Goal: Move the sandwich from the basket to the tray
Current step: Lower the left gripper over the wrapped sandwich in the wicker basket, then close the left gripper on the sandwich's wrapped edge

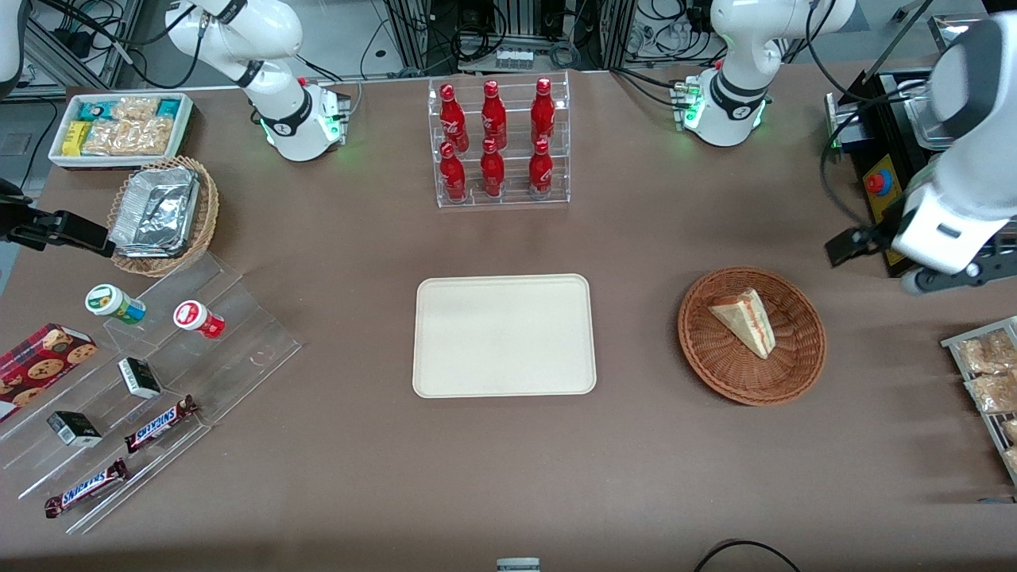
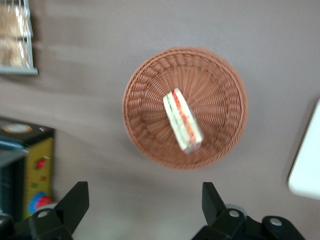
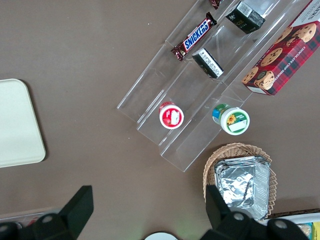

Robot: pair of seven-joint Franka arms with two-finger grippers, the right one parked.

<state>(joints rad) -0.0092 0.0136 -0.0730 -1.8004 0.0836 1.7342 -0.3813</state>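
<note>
I am hovering my gripper [image 2: 142,207], fingers wide apart and empty, seemingly well above the sandwich [image 2: 182,120] lying in the basket [image 2: 150,100] near the table's working-arm edge, its long axis crossing my finger gap.

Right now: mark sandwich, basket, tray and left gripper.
sandwich [image 1: 745,319], front view, top bread face.
basket [image 1: 801,353], front view, woven wall.
tray [image 1: 504,338], front view, bare floor.
gripper [image 2: 145,200], left wrist view, open, above table near basket.
</note>
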